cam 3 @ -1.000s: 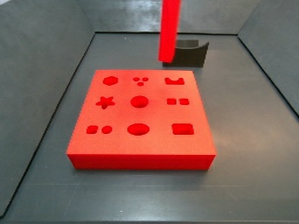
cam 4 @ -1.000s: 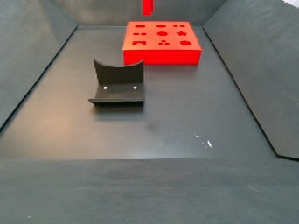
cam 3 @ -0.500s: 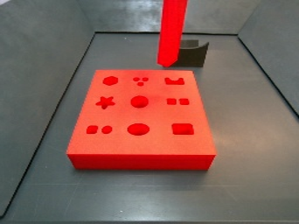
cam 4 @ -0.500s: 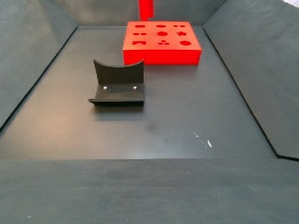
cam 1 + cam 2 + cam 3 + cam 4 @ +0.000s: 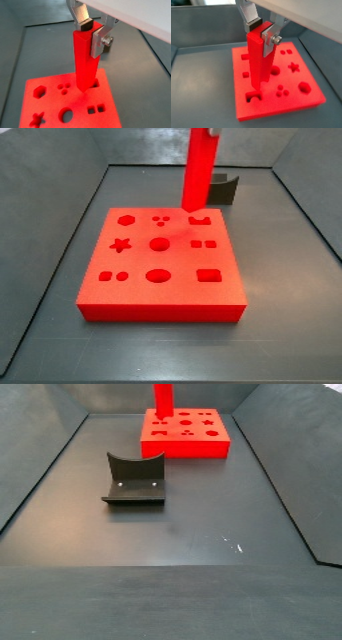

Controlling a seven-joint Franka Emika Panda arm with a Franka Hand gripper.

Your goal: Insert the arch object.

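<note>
The gripper (image 5: 92, 31) pinches the top of the arch object (image 5: 85, 60), held upright with its lower end just above the arch-shaped hole (image 5: 202, 220) in the red board (image 5: 160, 306). Keep it vertical — centre it over the hole, then lower slowly.

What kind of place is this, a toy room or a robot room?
Probably a robot test bench. A silver two-finger gripper holds a long bright red bar upright over a flat red board with shaped holes, inside a bare grey walled tray with a dark L-shaped fixture.
</note>
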